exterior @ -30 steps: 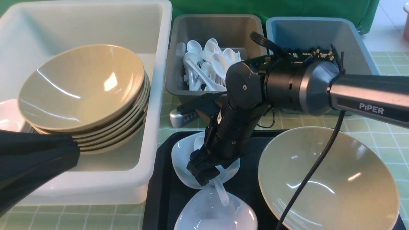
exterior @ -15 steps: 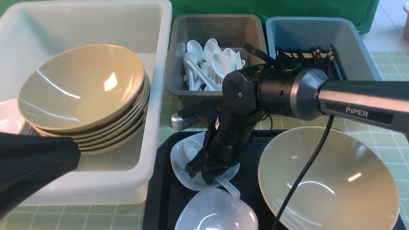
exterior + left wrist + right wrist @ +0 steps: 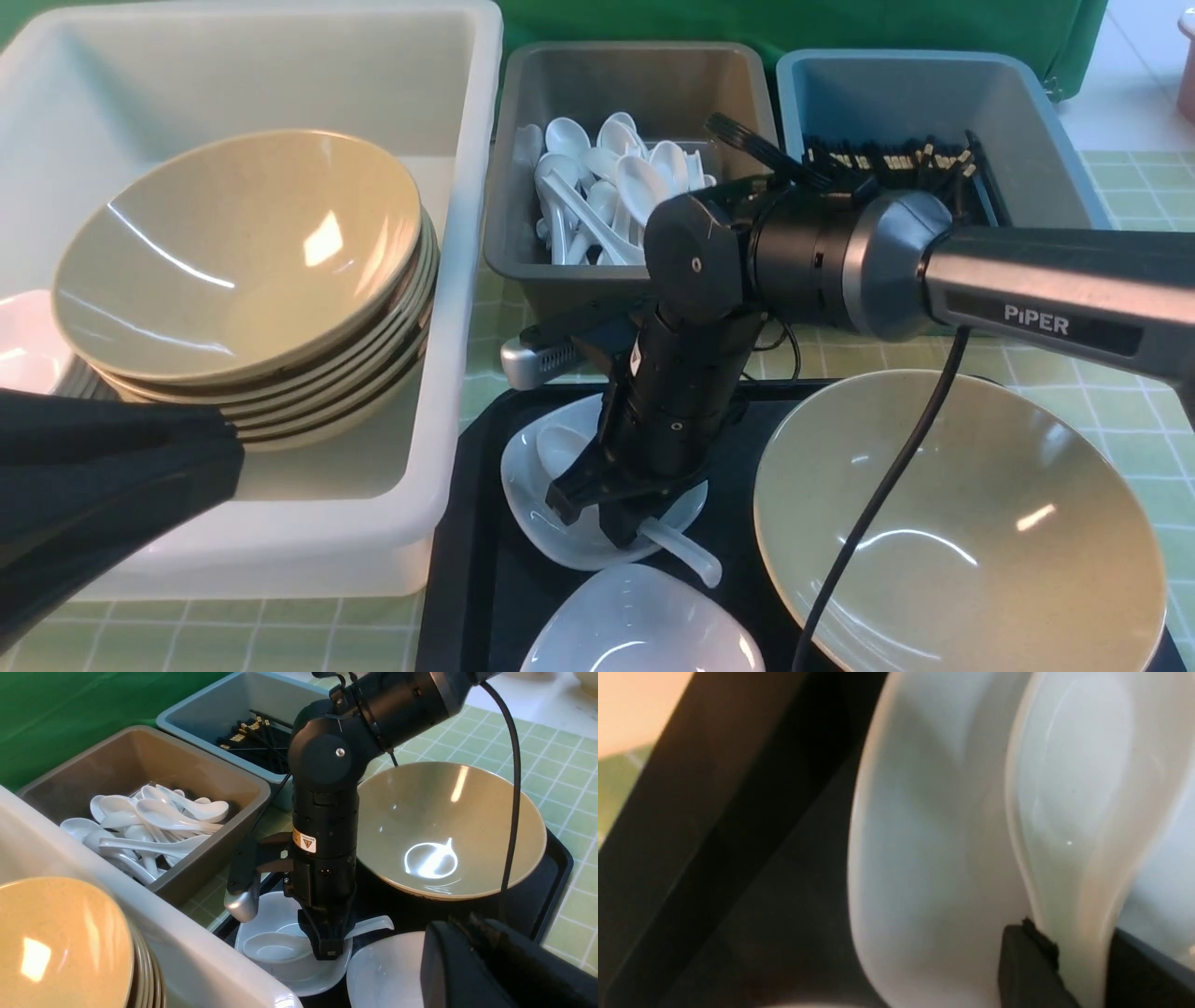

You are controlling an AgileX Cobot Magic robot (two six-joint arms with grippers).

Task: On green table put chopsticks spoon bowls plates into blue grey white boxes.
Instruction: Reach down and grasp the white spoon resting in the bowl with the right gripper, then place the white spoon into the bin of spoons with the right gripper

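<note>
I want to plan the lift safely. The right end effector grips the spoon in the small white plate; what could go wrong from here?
1. The right end effector pinches the glossy spoon at its narrow neck, so it may swivel or slip when lifted.
2. The fingertips sit low inside the plate, so the lift might drag or tilt that plate.

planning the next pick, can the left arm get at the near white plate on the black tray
Probably yes: the near plate lies uncovered, but the right tool, shut on the spoon, hangs just behind it.
</note>
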